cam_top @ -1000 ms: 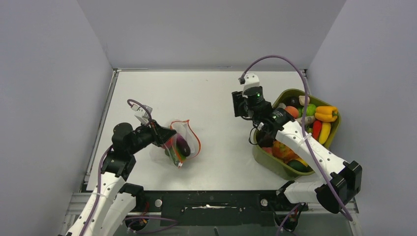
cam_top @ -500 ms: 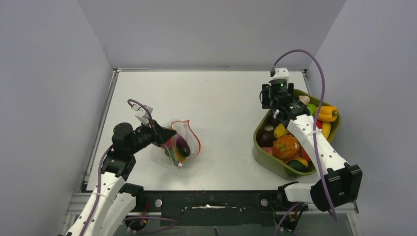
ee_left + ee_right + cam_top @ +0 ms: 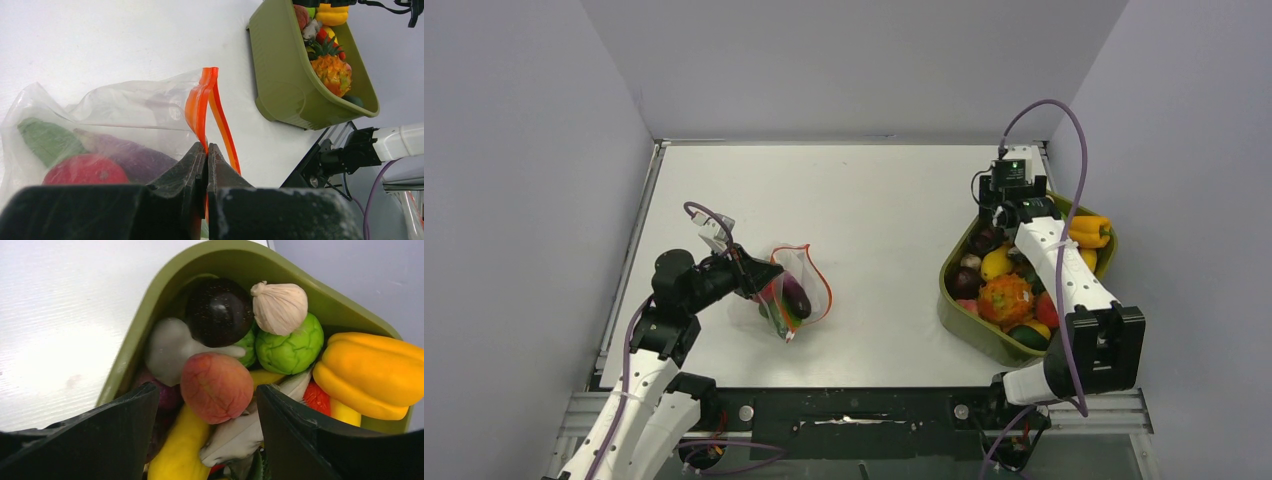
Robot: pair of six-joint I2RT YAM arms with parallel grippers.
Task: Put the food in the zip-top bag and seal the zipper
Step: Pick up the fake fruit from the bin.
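The clear zip-top bag [image 3: 796, 292] lies at the left of the table with its mouth open. It holds a dark purple piece [image 3: 127, 155], a red piece [image 3: 85, 170] and a green piece [image 3: 47, 140]. My left gripper [image 3: 206, 147] is shut on the orange-red zipper [image 3: 200, 102] at the bag's mouth, also seen from above [image 3: 759, 278]. My right gripper [image 3: 207, 405] is open above the tub of food, its jaws either side of a peach-coloured fruit [image 3: 216, 386]. In the top view it [image 3: 1009, 212] hangs over the tub's far end.
The olive-green tub [image 3: 954, 300] stands at the right, full of toy food: a yellow pepper [image 3: 372, 372], a green cabbage [image 3: 290, 342], a beige garlic [image 3: 279, 305], a dark plum [image 3: 219, 312] and a pineapple [image 3: 1006, 298]. Grey walls enclose the table.
My right arm has swung right and away from the table's middle to the far end of the tub. The left gripper and the bag have not moved.
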